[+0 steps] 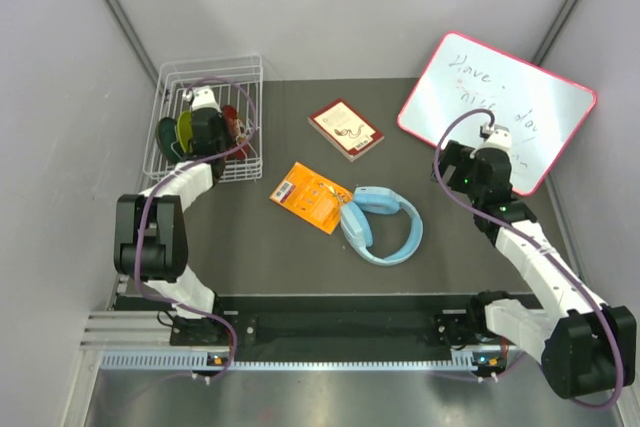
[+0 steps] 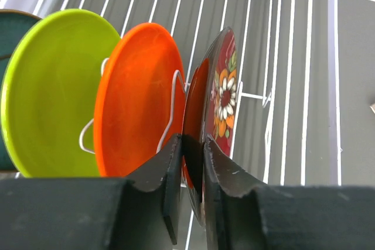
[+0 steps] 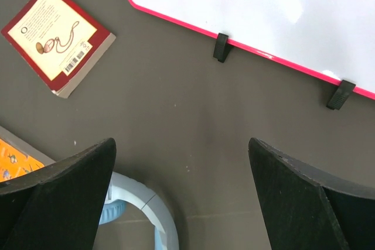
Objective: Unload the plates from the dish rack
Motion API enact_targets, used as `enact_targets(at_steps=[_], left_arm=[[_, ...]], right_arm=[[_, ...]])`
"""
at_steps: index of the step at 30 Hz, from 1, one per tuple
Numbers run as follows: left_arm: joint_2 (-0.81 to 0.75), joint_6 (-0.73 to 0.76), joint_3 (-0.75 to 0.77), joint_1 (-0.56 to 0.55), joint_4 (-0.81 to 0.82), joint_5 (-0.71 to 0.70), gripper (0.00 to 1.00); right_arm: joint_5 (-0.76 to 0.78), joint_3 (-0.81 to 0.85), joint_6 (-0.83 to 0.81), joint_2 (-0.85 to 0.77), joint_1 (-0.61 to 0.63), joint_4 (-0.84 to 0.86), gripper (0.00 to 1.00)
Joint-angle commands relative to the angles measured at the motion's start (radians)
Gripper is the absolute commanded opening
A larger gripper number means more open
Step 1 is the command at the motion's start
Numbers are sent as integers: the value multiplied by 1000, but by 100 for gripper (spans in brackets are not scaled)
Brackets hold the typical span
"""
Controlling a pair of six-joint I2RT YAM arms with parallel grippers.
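The white wire dish rack point(image 1: 210, 60) stands at the table's far left. Several plates stand upright in it: a teal one point(image 2: 9, 33), a lime green one point(image 2: 53, 92), an orange one point(image 2: 137, 98) and a dark red flowered plate point(image 2: 222, 86). My left gripper point(image 2: 192, 139) reaches into the rack point(image 2: 281, 86) and is shut on the near rim of the flowered plate, one finger on each face. In the top view the left gripper point(image 1: 208, 132) covers most of the plates. My right gripper point(image 3: 181, 144) hangs open over bare table at the right point(image 1: 462, 169), holding nothing.
A red-framed whiteboard point(image 1: 495, 107) lies at the back right, its edge point(image 3: 263, 10) just beyond the right gripper. A red book point(image 1: 346, 129), an orange packet point(image 1: 310, 195) and light blue headphones point(image 1: 382, 224) lie mid-table. Grey walls close in both sides.
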Motion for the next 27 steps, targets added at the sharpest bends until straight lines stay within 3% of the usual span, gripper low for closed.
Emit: enact_targets(at_steps=[1,5,7,8,13,21,27], left_arm=[[-4,-19,-10,-12,83,42,11],[-3,-17,-30,-15,94,39,11],[5,-11,-33,-18,99,39,8],[10,-8,-31,-19,97,38,1],[20,19,-33,-44,106,1,0],[-35,243,-24,-214,163,-416,0],[-90,288,-1,-242,139,-478,0]], right_arm=[[1,-4,0,4,8,20,95],[-1,-10,0,1,8,13,95],[1,-13,-2,-2,7,12,95],[1,-12,-2,0,8,10,95],[1,-12,-2,6,7,3,95],[-1,-12,6,-5,8,-14,95],[1,-13,3,-35,7,-31,96]])
